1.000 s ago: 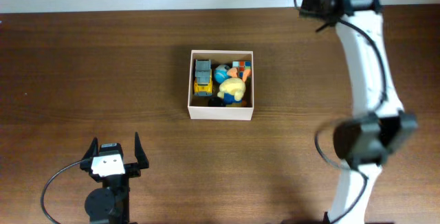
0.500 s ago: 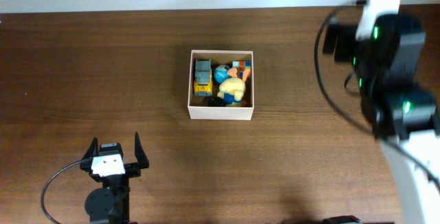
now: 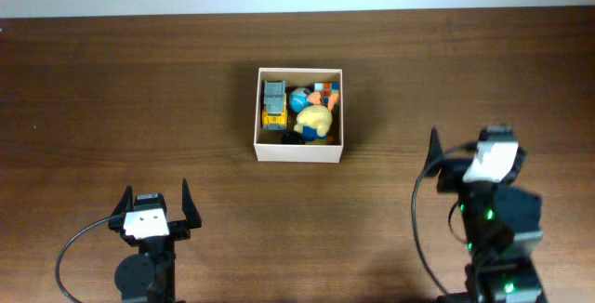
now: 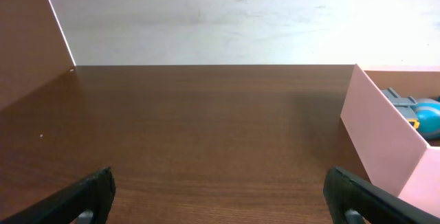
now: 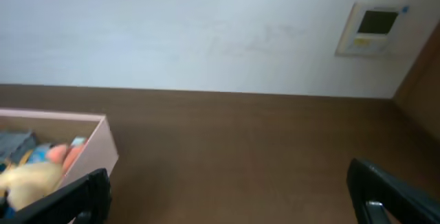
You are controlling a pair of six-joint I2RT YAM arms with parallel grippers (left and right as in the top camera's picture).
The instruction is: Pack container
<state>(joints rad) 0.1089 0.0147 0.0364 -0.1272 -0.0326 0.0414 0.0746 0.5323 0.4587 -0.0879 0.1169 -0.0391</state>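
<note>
At the middle of the table [image 3: 112, 89], the container [image 3: 299, 152]: square, open-topped, thin pale cream walls, packed with small colourful toys [image 3: 311, 112]. Left gripper [image 3: 156, 191] spread wide, empty. Right gripper [image 5: 227, 195] also spread, empty. Both well apart from container.

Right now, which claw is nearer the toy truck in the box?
Left. The left claw sits diagonally off the toy truck's side of the box; the right claw is farther, out past the opposite wall.

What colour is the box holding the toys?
Pale cream container, tan inside; clearest in the overhead view.
</note>
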